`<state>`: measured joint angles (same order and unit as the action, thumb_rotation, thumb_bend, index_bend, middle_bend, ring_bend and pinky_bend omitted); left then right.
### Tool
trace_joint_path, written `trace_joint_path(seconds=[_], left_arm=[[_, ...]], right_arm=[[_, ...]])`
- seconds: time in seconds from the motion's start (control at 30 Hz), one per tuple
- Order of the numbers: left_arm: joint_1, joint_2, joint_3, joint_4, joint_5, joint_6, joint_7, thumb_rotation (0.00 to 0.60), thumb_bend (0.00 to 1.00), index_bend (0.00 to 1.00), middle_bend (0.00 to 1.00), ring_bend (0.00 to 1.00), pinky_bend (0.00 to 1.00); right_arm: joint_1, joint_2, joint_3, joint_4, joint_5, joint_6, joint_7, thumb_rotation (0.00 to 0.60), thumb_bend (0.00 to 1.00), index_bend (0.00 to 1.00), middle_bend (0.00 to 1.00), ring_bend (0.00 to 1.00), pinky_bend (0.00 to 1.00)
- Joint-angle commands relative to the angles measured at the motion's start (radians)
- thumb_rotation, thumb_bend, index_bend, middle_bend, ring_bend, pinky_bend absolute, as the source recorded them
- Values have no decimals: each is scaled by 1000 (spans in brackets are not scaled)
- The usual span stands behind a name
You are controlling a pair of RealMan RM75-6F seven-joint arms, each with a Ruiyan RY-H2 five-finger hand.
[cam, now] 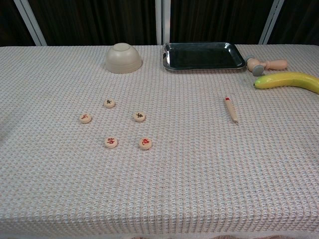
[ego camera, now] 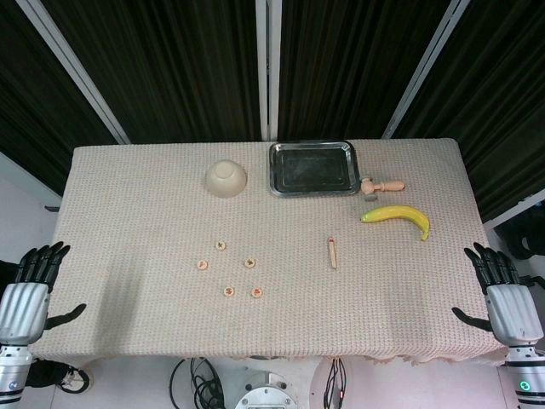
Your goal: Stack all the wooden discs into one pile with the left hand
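Several small wooden discs lie apart, none stacked, on the cloth-covered table (ego camera: pixel 128 213) left of centre. One disc (cam: pixel 109 103) is farthest back, another disc (cam: pixel 85 118) is leftmost, and a third disc (cam: pixel 145 143) is nearest the front; in the head view a disc (ego camera: pixel 220 245) marks the back of the group. My left hand (ego camera: pixel 30 285) hangs off the table's left edge, fingers spread, holding nothing. My right hand (ego camera: pixel 502 294) is off the right edge, also spread and empty. Neither hand shows in the chest view.
An upturned beige bowl (ego camera: pixel 226 178) and a dark metal tray (ego camera: pixel 312 167) stand at the back. A wooden-handled tool (ego camera: pixel 382 186) and a banana (ego camera: pixel 397 216) lie at the right. A small wooden stick (ego camera: pixel 332 252) lies right of the discs.
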<state>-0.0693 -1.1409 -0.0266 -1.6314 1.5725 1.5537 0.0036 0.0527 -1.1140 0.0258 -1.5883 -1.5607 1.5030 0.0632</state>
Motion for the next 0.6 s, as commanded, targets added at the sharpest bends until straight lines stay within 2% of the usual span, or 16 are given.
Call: trace_joint_path(seconds=[0.03,0.6], left_arm=[[0,0,0,0,0,0,1,599,66,73,17,0,0],[-11,10,6,-27,19,-16,35,599,66,73,17,0,0]], right_arm=[[0,0,0,1,0,0,1,600,0,0,0,0,0],[-1,5,0,7,-6,4,23,600,0,0,0,0,0]])
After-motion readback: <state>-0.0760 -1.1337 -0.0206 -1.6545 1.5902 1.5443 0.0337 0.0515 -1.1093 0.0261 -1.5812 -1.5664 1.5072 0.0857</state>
